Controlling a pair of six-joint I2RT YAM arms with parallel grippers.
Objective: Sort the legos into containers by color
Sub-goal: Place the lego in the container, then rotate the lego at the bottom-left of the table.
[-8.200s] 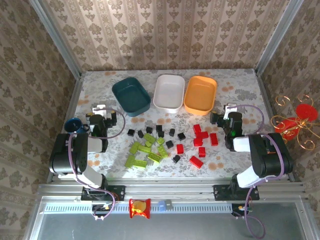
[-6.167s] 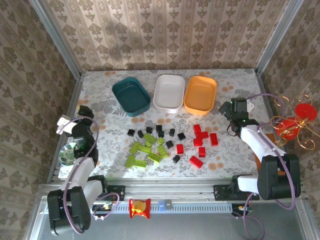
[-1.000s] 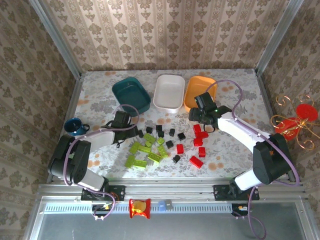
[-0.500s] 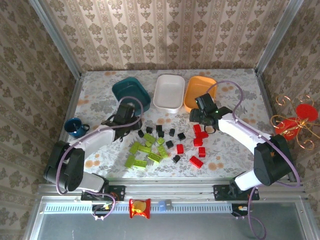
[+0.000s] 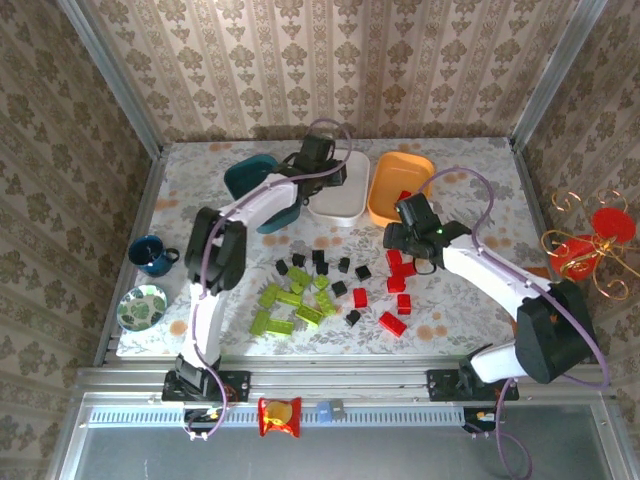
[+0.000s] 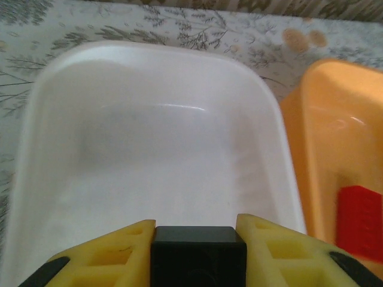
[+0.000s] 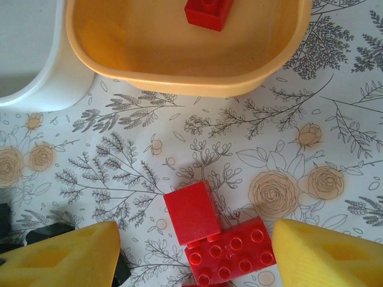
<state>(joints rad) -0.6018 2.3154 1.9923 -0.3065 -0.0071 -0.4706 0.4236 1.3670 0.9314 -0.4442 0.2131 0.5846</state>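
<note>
My left gripper (image 5: 326, 176) is over the white tray (image 5: 345, 205), shut on a black cube (image 6: 197, 254); the white tray (image 6: 161, 149) looks empty. The dark teal tray (image 5: 250, 178) is partly under the left arm. One red brick (image 5: 404, 196) lies in the orange tray (image 5: 392, 170). My right gripper (image 7: 197, 251) stands open, low over two red bricks (image 7: 191, 212) (image 7: 230, 251) just in front of the orange tray (image 7: 179, 54). On the table lie lime-green legos (image 5: 290, 300), black cubes (image 5: 320, 262) and red blocks (image 5: 400, 285).
A dark blue mug (image 5: 150, 254) and a small round bowl (image 5: 141, 307) sit at the left edge. A red and gold ornament (image 5: 585, 245) stands beyond the right edge. Wallpapered walls close in the back and both sides.
My left arm has swung from the black cubes far up to the white tray with a black cube. My right gripper has drawn back slightly from the orange tray, where a red brick now shows.
</note>
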